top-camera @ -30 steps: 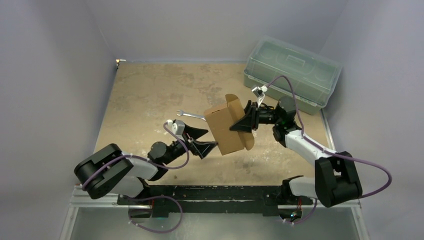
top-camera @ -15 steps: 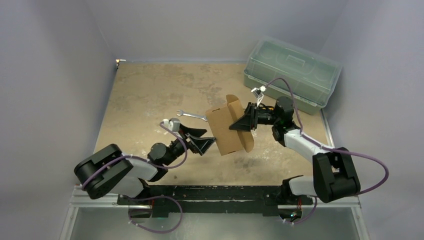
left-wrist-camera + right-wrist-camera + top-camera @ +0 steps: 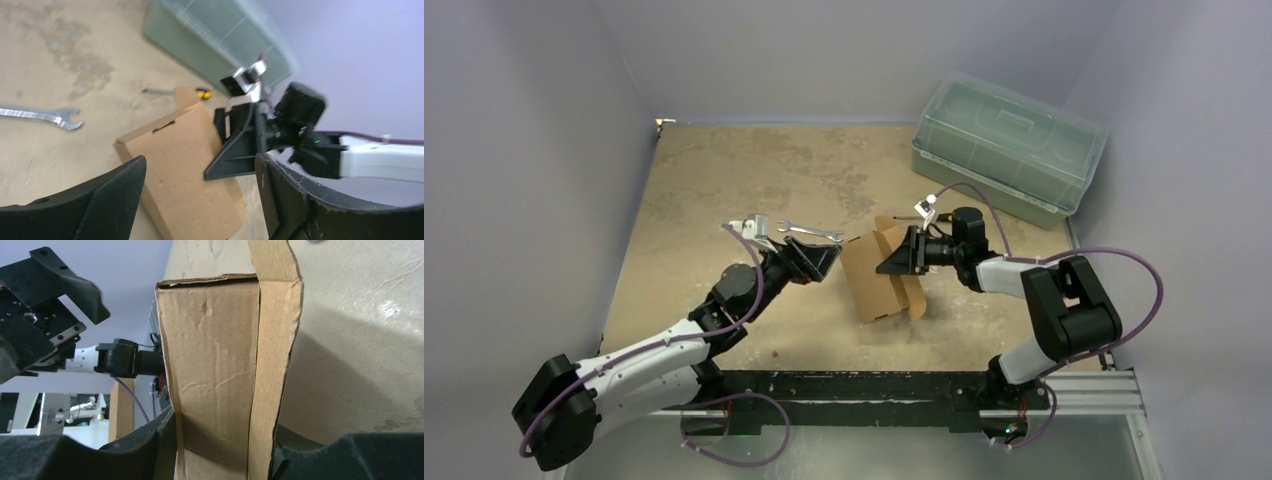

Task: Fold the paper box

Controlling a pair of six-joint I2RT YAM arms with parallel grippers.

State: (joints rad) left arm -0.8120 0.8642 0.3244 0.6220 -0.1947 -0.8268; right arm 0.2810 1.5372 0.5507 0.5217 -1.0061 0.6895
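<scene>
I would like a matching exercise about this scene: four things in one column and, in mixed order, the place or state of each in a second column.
1 paper box
2 wrench
3 plastic bin
4 left gripper

A at the far right corner of the table
B open, holding nothing
C lying flat on the table
D held by the right gripper

Pairs: 1-D, 2-C, 3-A, 4-B

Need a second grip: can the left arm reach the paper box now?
Probably yes: the left gripper, jaws apart, faces the paper box with nothing between; the right gripper holds its other side.
</scene>
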